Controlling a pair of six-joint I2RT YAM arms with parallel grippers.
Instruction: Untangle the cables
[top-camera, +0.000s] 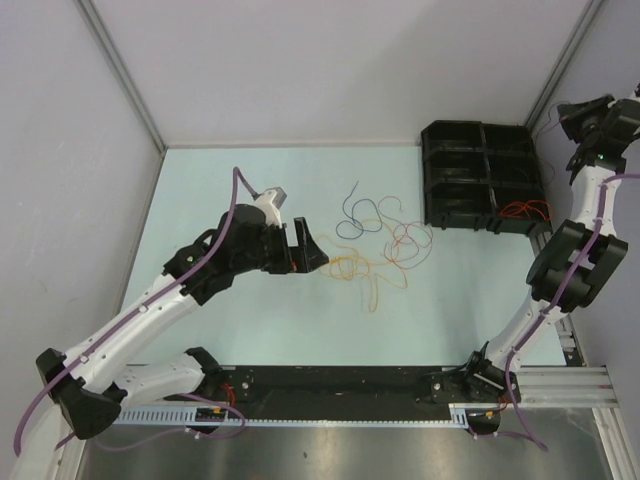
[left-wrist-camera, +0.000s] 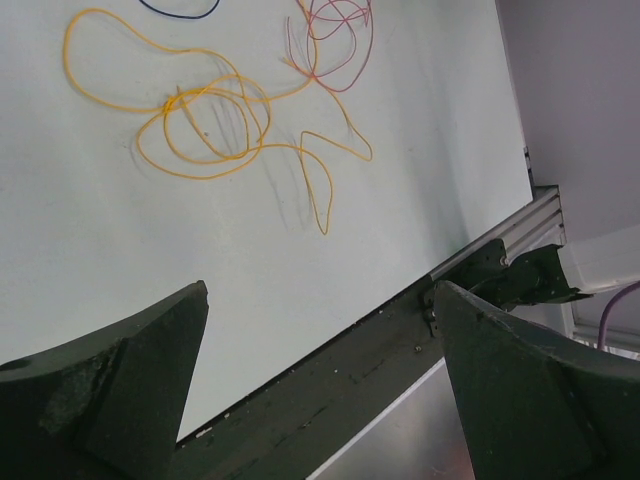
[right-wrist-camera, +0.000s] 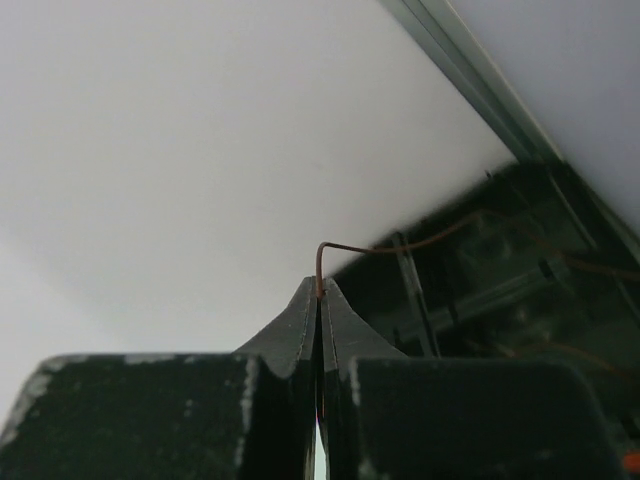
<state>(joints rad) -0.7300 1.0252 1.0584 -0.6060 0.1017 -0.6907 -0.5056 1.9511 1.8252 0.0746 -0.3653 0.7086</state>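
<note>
Orange, red and dark blue cables lie in a loose snarl in the middle of the tabletop. They sit just ahead of the left gripper, whose jaws stand wide apart with nothing between them. Each strand looks feather-light and limp yet springy, keeping its curl, so a tug on one would likely drag its neighbours along. The orange cable seems the best to take. A narrow loop of it runs out toward the near edge, away from the crossings, and calls for a fine pinch down against the surface. The right gripper is raised at the far right, pressed together on the end of an orange-brown wire that trails into the black compartment bin. Bare surface left of the snarl and nearer than it gives room to lay strands out. The bin and the black front rail bound the rest.
</note>
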